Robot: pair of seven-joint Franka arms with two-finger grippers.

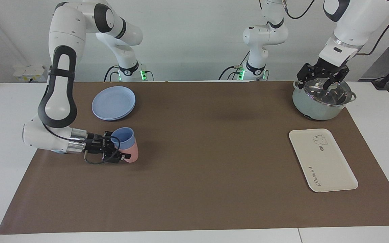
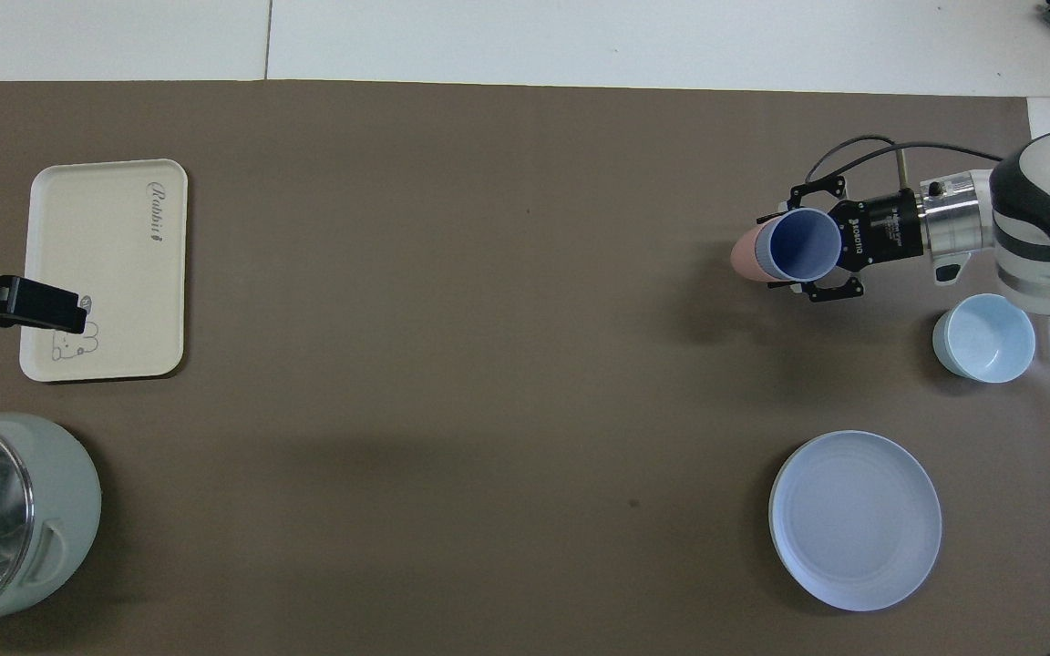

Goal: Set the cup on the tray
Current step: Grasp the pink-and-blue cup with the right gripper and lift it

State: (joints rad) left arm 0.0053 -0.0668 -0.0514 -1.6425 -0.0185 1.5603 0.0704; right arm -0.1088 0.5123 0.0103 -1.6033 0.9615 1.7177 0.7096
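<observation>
The periwinkle-blue cup is held nested in a pink tumbler above the brown mat, toward the right arm's end of the table. My right gripper reaches in slanting down toward the table and is shut on the cup from both sides, one finger on each flank. The cream tray lies flat at the left arm's end with nothing on it. My left gripper waits open above the tray.
A pale green pot with a glass lid stands nearer to the robots than the tray. Stacked blue plates lie nearer to the robots than the cup. A light-blue bowl sits beside the right wrist.
</observation>
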